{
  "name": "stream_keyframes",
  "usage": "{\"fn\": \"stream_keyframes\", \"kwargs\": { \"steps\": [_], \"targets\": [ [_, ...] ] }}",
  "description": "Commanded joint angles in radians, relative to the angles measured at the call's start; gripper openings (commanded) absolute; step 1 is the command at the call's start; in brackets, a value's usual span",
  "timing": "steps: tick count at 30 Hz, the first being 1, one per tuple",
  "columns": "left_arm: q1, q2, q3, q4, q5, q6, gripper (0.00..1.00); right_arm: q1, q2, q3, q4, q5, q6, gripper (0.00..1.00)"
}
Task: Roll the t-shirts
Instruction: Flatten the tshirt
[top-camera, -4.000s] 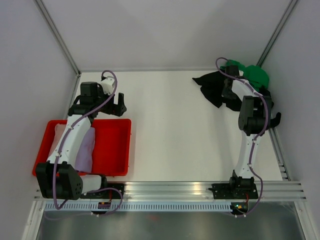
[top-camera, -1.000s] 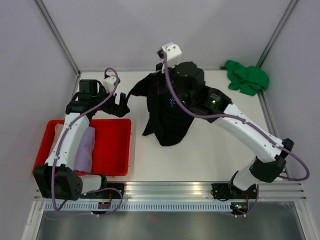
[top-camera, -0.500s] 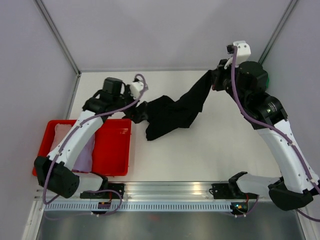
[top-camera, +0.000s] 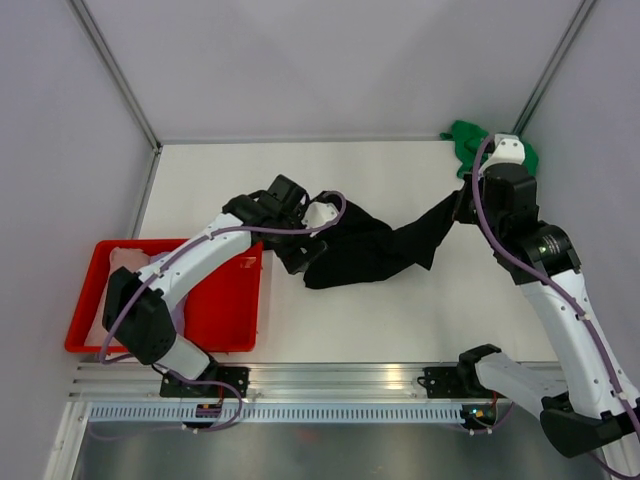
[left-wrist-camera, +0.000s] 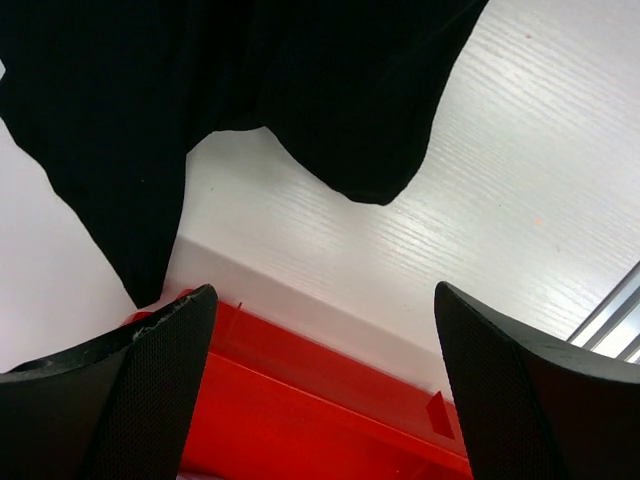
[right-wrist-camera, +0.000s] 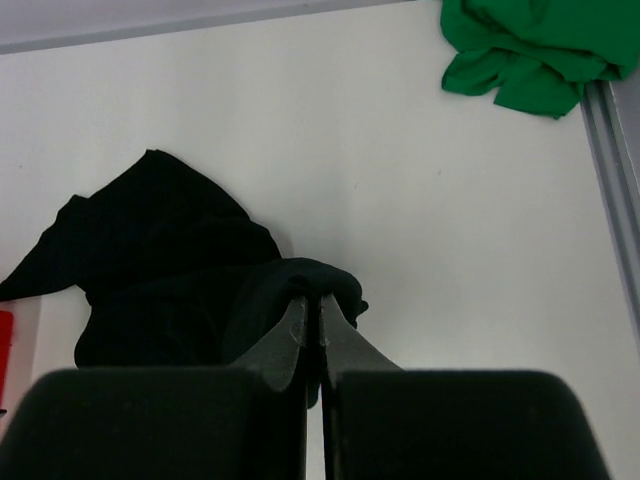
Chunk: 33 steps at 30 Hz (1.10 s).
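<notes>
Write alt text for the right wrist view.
The right gripper, jaws shut, pinches a fold of the black t-shirt, whose rest trails away at left over the white table. A bright green t-shirt sits bunched at the top right.

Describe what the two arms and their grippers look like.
Both the left arm and the right arm have white link shells with black joint housings, and a thin purple cable loops along each. The left gripper has broad black fingers with a fine dotted texture. The right gripper has dark, tapering ones.
</notes>
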Motion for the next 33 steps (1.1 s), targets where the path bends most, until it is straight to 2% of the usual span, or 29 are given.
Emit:
{"fn": "stream_keyframes", "kwargs": {
  "steps": [1,5,7,13,14,17,19,20,25,27,31,33],
  "targets": [
    [-0.009,0.047,0.035,-0.019,-0.071,0.055,0.93,-0.015,-0.006,-0.04,0.036,0.044,0.025,0.0],
    [-0.01,0.147,0.054,-0.011,-0.005,0.048,0.94,-0.06,0.07,-0.052,0.072,-0.005,0.051,0.0],
    [-0.033,0.227,0.069,0.017,0.056,0.042,0.98,-0.099,0.099,-0.041,0.087,-0.054,0.059,0.0],
    [-0.144,0.417,0.091,0.168,-0.052,0.043,0.98,-0.153,0.17,0.046,0.078,-0.068,0.062,0.0],
    [-0.144,0.432,0.101,0.184,-0.06,0.032,0.94,-0.153,0.176,0.049,0.073,-0.065,0.058,0.0],
    [-0.139,0.461,0.135,0.23,-0.112,-0.008,0.58,-0.156,0.179,0.038,0.066,-0.045,0.074,0.0],
    [-0.133,0.436,0.147,0.233,-0.117,-0.031,0.16,-0.156,0.152,0.019,0.062,-0.05,0.084,0.0],
    [-0.13,0.376,0.15,0.239,-0.126,-0.034,0.03,-0.156,0.138,0.012,0.062,-0.051,0.084,0.0],
    [-0.127,0.126,0.172,0.239,-0.17,-0.024,0.02,-0.156,0.046,0.024,0.023,-0.045,0.075,0.0],
    [-0.127,0.023,0.242,0.183,-0.169,-0.024,0.02,-0.156,-0.001,0.066,-0.011,-0.08,0.082,0.0],
    [-0.127,-0.063,0.481,0.118,-0.27,0.002,0.02,-0.156,-0.075,0.149,-0.056,-0.137,0.11,0.0],
    [-0.127,-0.054,0.614,0.118,-0.329,0.035,0.02,-0.156,-0.109,0.161,-0.057,-0.165,0.127,0.0]
  ]
}}
